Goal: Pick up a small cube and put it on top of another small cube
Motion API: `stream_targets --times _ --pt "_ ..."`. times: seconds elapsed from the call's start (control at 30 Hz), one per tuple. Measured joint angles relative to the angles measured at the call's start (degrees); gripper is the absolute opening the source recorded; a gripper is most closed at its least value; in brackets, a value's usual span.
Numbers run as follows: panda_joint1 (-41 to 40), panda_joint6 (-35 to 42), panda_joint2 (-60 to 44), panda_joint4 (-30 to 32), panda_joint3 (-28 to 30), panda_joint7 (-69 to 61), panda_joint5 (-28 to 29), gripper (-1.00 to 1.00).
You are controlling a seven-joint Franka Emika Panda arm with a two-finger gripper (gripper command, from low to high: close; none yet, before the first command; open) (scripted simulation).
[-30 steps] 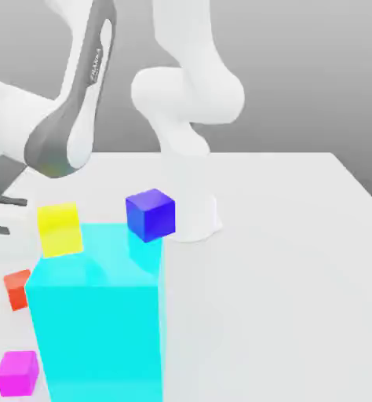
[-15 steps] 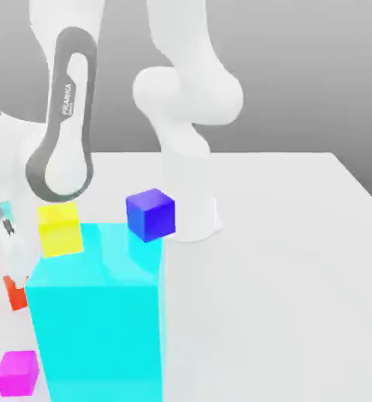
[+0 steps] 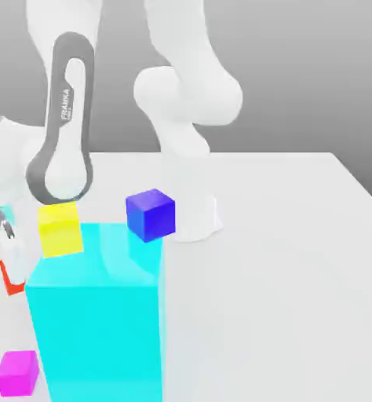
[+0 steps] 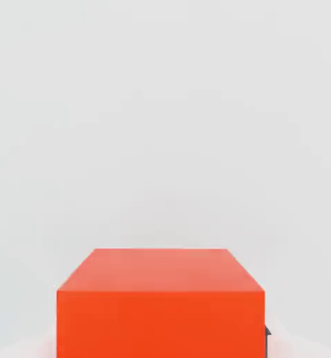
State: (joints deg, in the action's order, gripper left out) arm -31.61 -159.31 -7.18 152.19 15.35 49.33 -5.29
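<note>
Holds 1 red cube (image 3: 14,289) in the end effector (image 3: 14,276), closed down to the cube's width, at the exterior view's left, near the cyan block (image 3: 99,338) and farther back than the magenta cube (image 3: 17,373) on the tabletop (image 3: 275,298).

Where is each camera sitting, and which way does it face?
Exterior view: off the arm, looking down across the table toward the robot's base; the white arm and, at the exterior view's left edge, the end effector at the red-orange cube show.
Hand view: on the hand, facing the red-orange cube close up; pale finger edges show beside it.
Shared: that cube and the pale table surface.
</note>
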Motion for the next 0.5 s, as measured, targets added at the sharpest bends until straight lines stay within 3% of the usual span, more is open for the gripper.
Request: stream_targets --times 0.17,0.5 --pt "3.8 5.8 10.3 -5.0 -2.2 0.1 4.6 -1.00" --pt "13.0 28.8 30.6 -10.4 -11.1 -2.3 3.2 -1.00"
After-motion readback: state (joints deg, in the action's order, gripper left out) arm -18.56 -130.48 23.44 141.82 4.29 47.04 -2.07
